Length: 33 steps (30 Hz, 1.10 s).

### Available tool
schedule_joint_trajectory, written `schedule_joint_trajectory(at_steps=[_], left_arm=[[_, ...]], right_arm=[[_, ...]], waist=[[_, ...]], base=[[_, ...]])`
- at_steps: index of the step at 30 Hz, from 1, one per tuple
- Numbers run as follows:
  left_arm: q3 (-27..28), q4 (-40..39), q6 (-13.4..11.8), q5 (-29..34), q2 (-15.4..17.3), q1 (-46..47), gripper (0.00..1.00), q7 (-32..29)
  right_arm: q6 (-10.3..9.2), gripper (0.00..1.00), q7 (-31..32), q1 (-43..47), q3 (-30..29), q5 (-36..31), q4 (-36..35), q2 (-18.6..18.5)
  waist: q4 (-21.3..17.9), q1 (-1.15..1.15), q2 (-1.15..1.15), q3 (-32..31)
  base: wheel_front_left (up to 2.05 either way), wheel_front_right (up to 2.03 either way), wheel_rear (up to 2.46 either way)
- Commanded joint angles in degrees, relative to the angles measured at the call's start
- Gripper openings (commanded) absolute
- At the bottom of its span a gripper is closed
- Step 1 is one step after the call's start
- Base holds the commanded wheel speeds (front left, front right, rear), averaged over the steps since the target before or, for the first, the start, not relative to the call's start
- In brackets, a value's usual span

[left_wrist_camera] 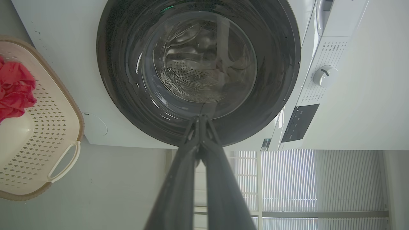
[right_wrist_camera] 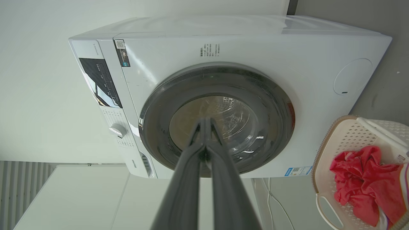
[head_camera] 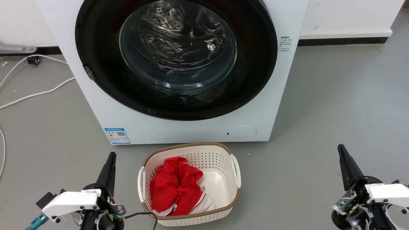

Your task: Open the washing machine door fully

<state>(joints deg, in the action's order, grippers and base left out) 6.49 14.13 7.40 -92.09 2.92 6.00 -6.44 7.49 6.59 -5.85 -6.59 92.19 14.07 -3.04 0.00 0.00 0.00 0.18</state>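
Note:
The white washing machine [head_camera: 179,131] stands ahead of me on the grey floor. Its round glossy black washing machine door [head_camera: 105,80] lies flat against the front, the steel drum showing through the glass bowl. My left gripper [head_camera: 111,155] rests low at the left, shut with nothing in it, well short of the machine. My right gripper [head_camera: 340,148] rests low at the right, also shut and holding nothing. The door [left_wrist_camera: 121,95] fills the upper left wrist view beyond the gripper [left_wrist_camera: 200,117]. In the right wrist view the door [right_wrist_camera: 153,127] sits beyond the closed gripper [right_wrist_camera: 204,120].
A cream perforated laundry basket [head_camera: 223,204] holding red cloth [head_camera: 175,188] sits on the floor just in front of the machine, between my two arms. White cables [head_camera: 35,94] trail over the floor at the left. Open grey floor [head_camera: 335,102] lies to the machine's right.

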Motion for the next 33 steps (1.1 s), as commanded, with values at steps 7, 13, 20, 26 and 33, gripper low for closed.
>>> schedule_joint_trajectory(at_steps=[7,13,20,26,33], left_arm=[[0.1,0.0,0.2,0.0,0.0,0.4,0.0,0.0],[0.1,0.0,0.2,0.0,0.0,0.4,0.0,0.0],[0.1,0.0,0.2,0.0,0.0,0.4,0.0,0.0],[-0.7,0.9,-0.1,0.1,-0.1,-0.6,1.0,0.4],[-3.1,0.1,0.0,1.6,-0.1,-0.2,1.0,2.5]], right_arm=[[0.0,0.0,0.0,-0.8,0.0,0.0,0.1,0.2],[0.0,0.0,0.0,-0.8,0.0,0.0,0.1,0.2],[0.0,0.0,0.0,-0.8,0.0,0.0,0.1,0.2],[0.0,1.0,-0.4,0.9,0.2,-0.1,0.6,0.0],[0.0,1.0,-2.5,2.0,0.3,-1.0,-1.1,0.0]], waist=[[0.0,0.0,0.0,0.0],[0.0,0.0,0.0,0.0],[0.0,0.0,0.0,0.0],[0.0,0.0,0.0,0.0],[0.0,0.0,0.0,0.0]], base=[[0.0,0.0,0.0],[0.0,0.0,0.0],[0.0,0.0,0.0],[0.0,0.0,0.0],[0.0,0.0,0.0]])
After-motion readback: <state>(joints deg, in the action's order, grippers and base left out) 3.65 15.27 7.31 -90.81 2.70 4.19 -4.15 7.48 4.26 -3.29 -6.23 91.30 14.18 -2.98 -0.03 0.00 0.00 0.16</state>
